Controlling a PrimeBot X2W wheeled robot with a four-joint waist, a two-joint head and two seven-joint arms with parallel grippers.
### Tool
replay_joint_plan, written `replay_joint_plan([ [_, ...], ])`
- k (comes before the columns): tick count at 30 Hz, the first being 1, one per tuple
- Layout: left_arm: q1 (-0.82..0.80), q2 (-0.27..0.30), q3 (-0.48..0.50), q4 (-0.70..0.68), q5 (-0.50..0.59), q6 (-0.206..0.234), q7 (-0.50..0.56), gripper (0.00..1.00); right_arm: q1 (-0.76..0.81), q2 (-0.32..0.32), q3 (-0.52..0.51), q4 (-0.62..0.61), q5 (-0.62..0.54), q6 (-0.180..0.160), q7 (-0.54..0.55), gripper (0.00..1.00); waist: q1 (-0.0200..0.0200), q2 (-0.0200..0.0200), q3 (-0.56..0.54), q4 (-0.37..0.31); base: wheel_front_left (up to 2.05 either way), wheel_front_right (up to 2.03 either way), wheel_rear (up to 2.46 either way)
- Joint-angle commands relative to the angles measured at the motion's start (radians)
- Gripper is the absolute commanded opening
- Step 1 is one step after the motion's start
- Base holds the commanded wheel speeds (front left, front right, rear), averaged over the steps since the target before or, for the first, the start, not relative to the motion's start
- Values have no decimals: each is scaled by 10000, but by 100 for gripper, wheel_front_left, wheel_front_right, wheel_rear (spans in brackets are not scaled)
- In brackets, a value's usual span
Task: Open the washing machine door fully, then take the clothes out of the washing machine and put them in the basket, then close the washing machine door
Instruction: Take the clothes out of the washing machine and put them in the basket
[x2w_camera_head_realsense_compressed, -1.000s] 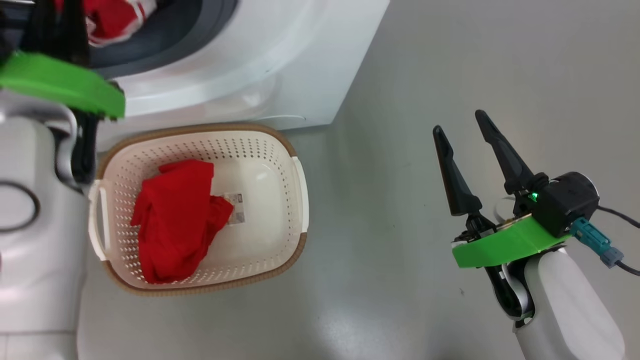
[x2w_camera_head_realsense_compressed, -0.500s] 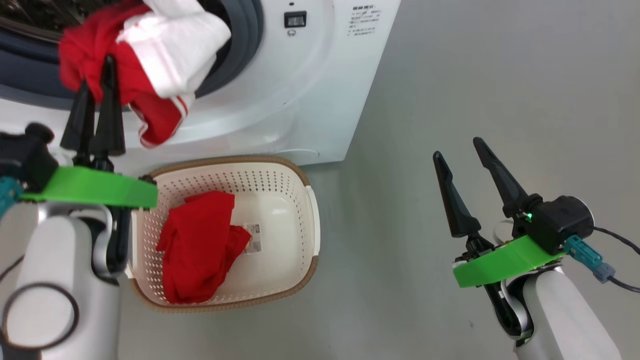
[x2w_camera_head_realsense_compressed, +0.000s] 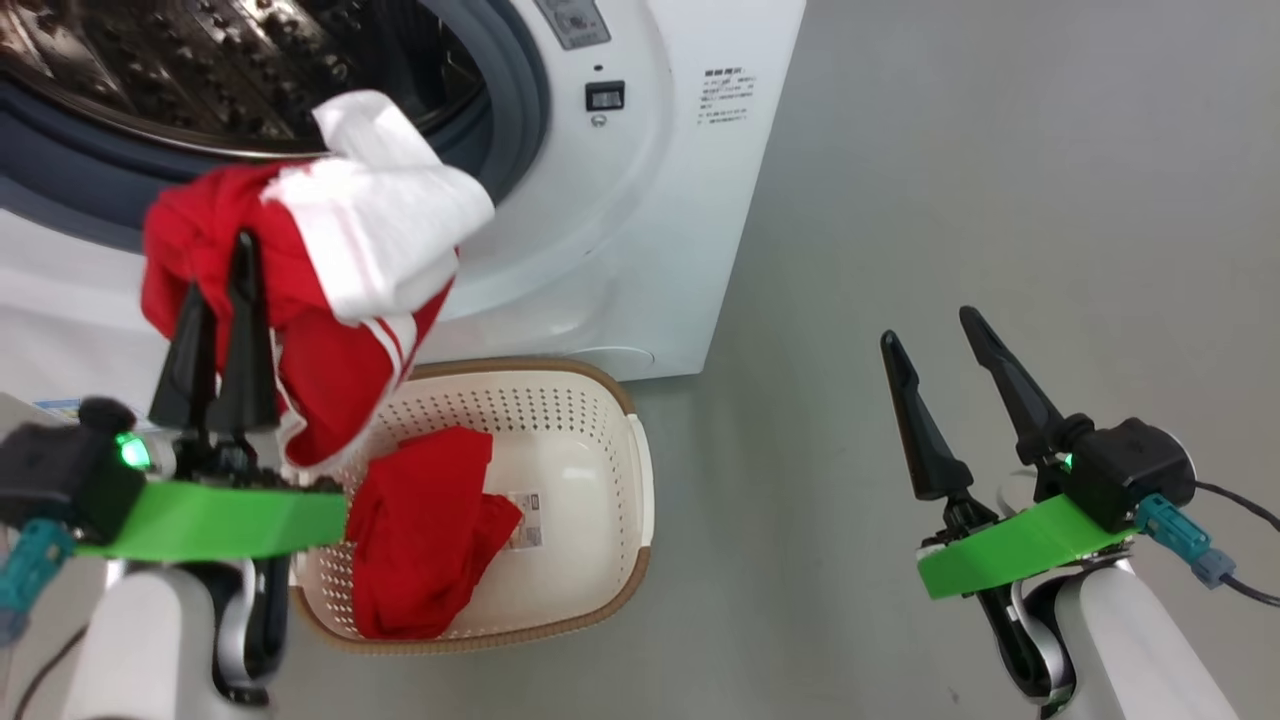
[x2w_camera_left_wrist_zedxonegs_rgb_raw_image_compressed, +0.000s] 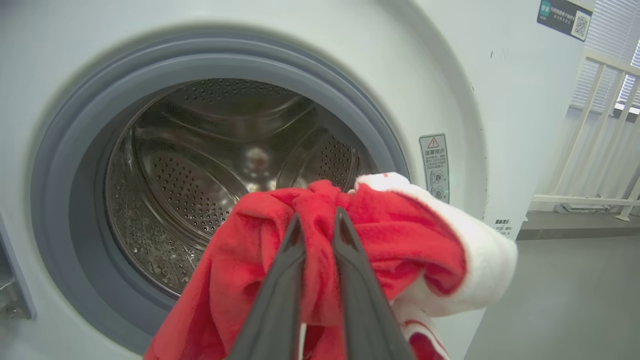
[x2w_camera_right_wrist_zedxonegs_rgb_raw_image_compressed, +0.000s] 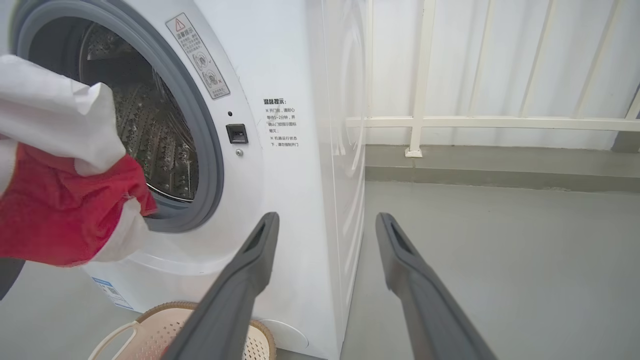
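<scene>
Since the red-and-white garment (x2w_camera_head_realsense_compressed: 370, 230) is soft, light and floppy, the left gripper (x2w_camera_head_realsense_compressed: 218, 265) pinching a bunched fold seems fine; it dangles before the washing machine (x2w_camera_head_realsense_compressed: 650, 220), roughly over the basket (x2w_camera_head_realsense_compressed: 600, 385), while the right gripper (x2w_camera_head_realsense_compressed: 928, 325) sits spread wide, empty

White front-loading washing machine (x2w_camera_right_wrist_zedxonegs_rgb_raw_image_compressed: 300, 190), front panel right of drum opening: black printed Chinese text block (x2w_camera_right_wrist_zedxonegs_rgb_raw_image_compressed: 281, 122), heading 温馨提示, two ※ items below, "1~2" in first; pale rectangular sticker (x2w_camera_right_wrist_zedxonegs_rgb_raw_image_compressed: 198, 55) beside grey rubber ring: red warning triangle, pictograms, wording too small; dark sign with QR code (x2w_camera_left_wrist_zedxonegs_rgb_raw_image_compressed: 565, 16), wording blurred, mounting surface unclear; small blue label (x2w_camera_right_wrist_zedxonegs_rgb_raw_image_compressed: 112, 292) low on machine front: unreadable; white sticker (x2w_camera_head_realsense_compressed: 523, 520) on bottom of cream perforated plastic basket (x2w_camera_head_realsense_compressed: 640, 480): print illegible.
</scene>
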Motion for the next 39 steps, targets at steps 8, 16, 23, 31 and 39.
replay_joint_plan([
  [8,822,-57,72,-451,-420,166,448,0,160,26,235,-216,141,63,-63,100,0,0,-152,181,0,0,0],
  [16,319,-229,-81,2008,-979,50,467,0,-55,26,366,-257,153,63,-63,100,0,0,317,74,0,0,0],
  [23,-777,-290,-224,5111,-1311,-77,615,0,-208,26,548,-233,224,63,-63,100,0,0,735,-161,0,0,0],
  [31,-2298,-240,-149,8494,-1737,-164,1217,0,-463,26,730,-226,315,63,-63,100,0,0,1258,-504,0,0,0],
  [39,-3521,32,-290,10657,-1949,-333,2077,0,-848,26,959,-331,557,63,-63,100,0,0,1907,-955,0,0,0],
])
